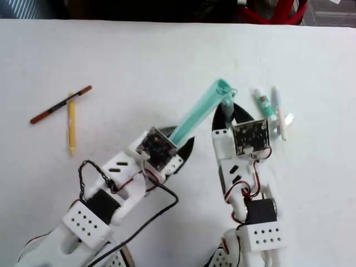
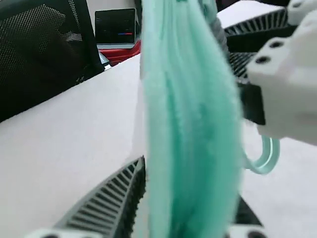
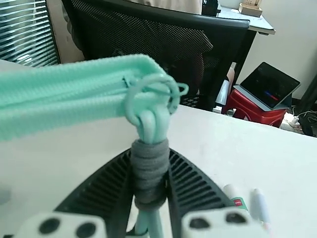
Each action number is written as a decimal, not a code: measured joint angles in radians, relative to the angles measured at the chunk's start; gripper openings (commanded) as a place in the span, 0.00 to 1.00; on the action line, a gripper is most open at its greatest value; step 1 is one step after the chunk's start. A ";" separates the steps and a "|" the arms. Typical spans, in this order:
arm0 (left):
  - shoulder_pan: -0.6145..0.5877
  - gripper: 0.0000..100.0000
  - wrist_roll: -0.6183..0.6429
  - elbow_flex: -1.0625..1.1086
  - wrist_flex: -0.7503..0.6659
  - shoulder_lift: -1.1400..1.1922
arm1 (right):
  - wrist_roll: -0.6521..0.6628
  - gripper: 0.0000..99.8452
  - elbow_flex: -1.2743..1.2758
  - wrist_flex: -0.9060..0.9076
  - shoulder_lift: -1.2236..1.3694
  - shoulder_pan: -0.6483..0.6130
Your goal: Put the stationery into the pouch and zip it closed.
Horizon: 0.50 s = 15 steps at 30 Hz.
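Pouch (image 1: 196,113), of ribbed mint fabric, we see pinched by left gripper (image 1: 177,140); right gripper (image 3: 148,193) squeezes its looped cord (image 3: 148,124).

No legible print: the label on the tube (image 1: 265,104) just beside the right pincer (image 1: 229,109) is too small.

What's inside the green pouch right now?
Nothing shows: the fabric covers the inside of the pouch, held by the left gripper and right gripper. A red pen and yellow pen lie outside on the table.
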 measured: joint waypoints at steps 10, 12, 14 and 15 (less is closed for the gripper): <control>0.000 0.03 0.104 0.032 -0.153 0.000 | 0.000 0.02 -0.040 0.075 -0.002 0.000; 0.003 0.02 0.104 0.034 -0.169 0.002 | -0.002 0.02 -0.089 0.129 -0.002 0.014; 0.005 0.02 0.104 0.034 -0.176 0.002 | -0.002 0.02 -0.160 0.198 -0.002 0.021; 0.006 0.02 0.104 0.034 -0.178 0.002 | 0.000 0.02 -0.201 0.236 -0.002 0.020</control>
